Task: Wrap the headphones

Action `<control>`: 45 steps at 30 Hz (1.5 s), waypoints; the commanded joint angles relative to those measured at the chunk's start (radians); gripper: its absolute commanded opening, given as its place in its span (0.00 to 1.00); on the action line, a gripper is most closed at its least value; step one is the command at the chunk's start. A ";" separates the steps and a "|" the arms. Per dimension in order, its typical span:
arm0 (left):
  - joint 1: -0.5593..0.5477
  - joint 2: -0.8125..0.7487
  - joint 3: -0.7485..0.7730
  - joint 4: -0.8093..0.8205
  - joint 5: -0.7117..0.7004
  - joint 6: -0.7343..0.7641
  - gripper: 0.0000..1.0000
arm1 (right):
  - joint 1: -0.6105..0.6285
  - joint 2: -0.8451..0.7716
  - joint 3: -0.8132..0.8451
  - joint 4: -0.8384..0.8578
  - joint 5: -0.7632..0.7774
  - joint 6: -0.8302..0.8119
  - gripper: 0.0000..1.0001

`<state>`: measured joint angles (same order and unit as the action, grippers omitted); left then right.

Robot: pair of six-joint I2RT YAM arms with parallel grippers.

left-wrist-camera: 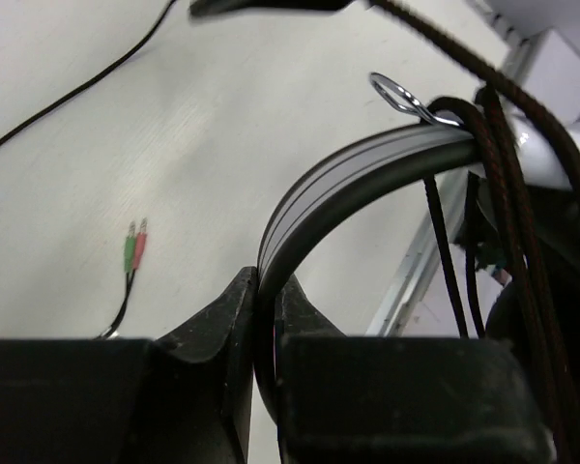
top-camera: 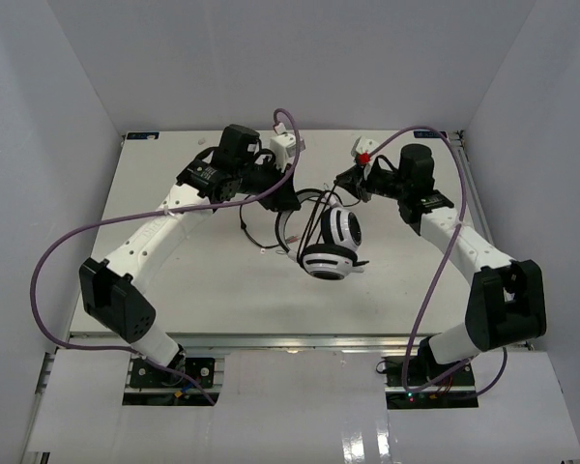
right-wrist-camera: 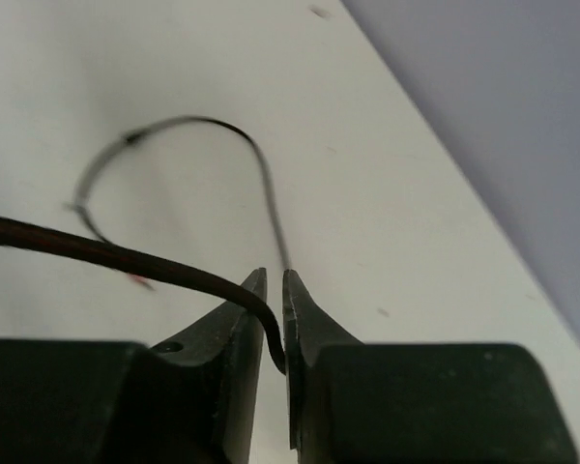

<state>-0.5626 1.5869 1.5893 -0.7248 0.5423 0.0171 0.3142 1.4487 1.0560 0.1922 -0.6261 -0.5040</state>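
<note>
The white headphones with black ear pads hang above mid-table, one cup nearer me. My left gripper is shut on the headband, which arcs up from between its jaws in the left wrist view. Several turns of the thin black cable hang round the headband's far end. My right gripper is just right of the left one, above the headphones. In the right wrist view it is shut on the cable, which runs off left from the jaws. The cable's green and pink plugs lie on the table.
A loose loop of the black cable lies on the white table left of the headphones and also shows in the right wrist view. Thick purple robot cables arc over both arms. The table's metal edge rail and grey walls enclose the workspace.
</note>
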 commanded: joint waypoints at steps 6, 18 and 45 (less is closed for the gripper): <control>-0.017 -0.110 0.191 0.166 0.174 -0.248 0.00 | 0.026 0.152 -0.187 1.050 -0.764 1.118 0.42; 0.199 -0.114 0.451 0.190 -0.307 -0.516 0.00 | 0.201 0.153 -0.388 1.673 -0.713 1.623 0.37; 0.043 0.074 -0.060 -0.056 -0.574 0.089 0.00 | 0.442 -0.110 0.257 -0.278 0.894 -0.707 0.08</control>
<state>-0.4893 1.7335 1.5211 -0.7866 -0.1865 0.0290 0.7604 1.3087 1.2930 -0.2822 0.0664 -0.9566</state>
